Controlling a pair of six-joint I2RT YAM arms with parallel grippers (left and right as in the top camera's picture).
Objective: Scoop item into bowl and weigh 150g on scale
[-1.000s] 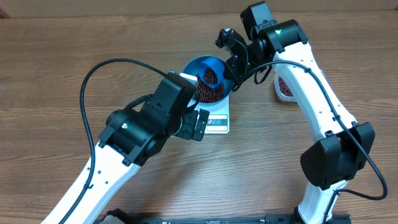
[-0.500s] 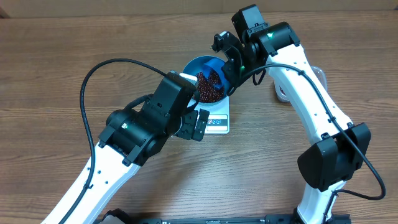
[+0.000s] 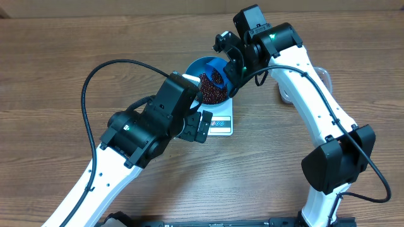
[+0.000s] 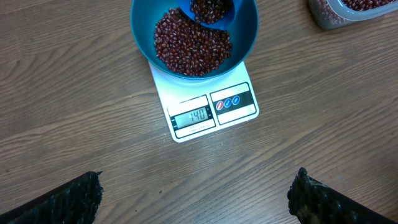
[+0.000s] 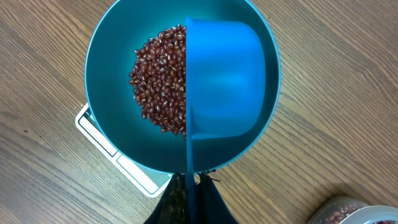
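The blue bowl (image 3: 193, 67) stands on the white scale (image 3: 221, 124), with a heap of red-brown beans (image 3: 213, 94) inside. My right gripper (image 3: 236, 62) is shut on the handle of a small blue scoop (image 3: 218, 74), held tilted over the bowl's far side. In the right wrist view the gripper (image 5: 193, 180) pinches the thin handle, and the scoop (image 5: 227, 81) hangs beside the beans (image 5: 158, 81) in the bowl (image 5: 106, 74). The left wrist view shows beans in the scoop (image 4: 211, 11) and a lit scale (image 4: 214, 112) display. My left gripper (image 4: 196, 180) hovers open and empty before the scale.
A clear plastic tub (image 4: 348, 9) of beans stands to the right of the bowl, partly under my right arm, and shows at a corner of the right wrist view (image 5: 348, 211). Bare wooden table surrounds the scale. A black cable loops over my left arm (image 3: 145, 126).
My right gripper has turned a little with the scoop, still over the bowl. The left arm has not moved.
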